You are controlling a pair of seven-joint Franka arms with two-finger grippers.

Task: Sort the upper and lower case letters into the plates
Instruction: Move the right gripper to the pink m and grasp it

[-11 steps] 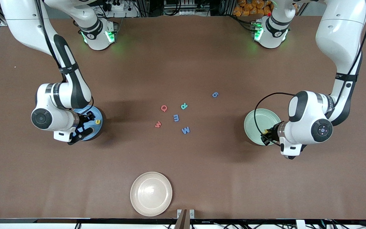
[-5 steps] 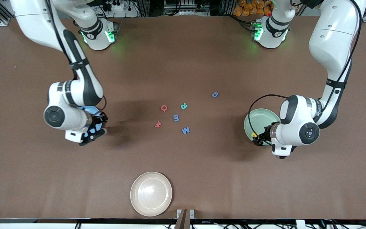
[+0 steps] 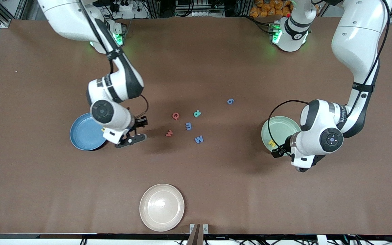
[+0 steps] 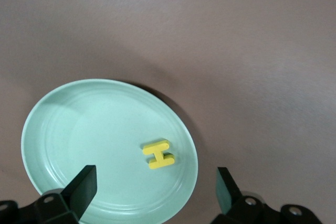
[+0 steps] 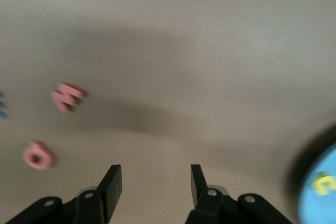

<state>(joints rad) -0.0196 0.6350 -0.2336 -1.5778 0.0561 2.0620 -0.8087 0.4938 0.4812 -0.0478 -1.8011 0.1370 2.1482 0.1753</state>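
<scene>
Now the left gripper (image 3: 279, 149) hangs spread wide over the green plate (image 3: 279, 127), yellow H (image 4: 158, 155) lying inside; the right gripper (image 3: 138, 130), jaws apart and empty, sits between the blue plate (image 3: 82, 134) and the red w (image 3: 169, 133).

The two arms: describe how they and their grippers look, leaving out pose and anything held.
Both arms are glossy white with black joint sections and round dark caps at the wrist. A thin black cable loops along each forearm. Green lights glow at both bases. The left gripper and right gripper are black, each with two flat dark fingers on black mounts with small silver screws.
</scene>
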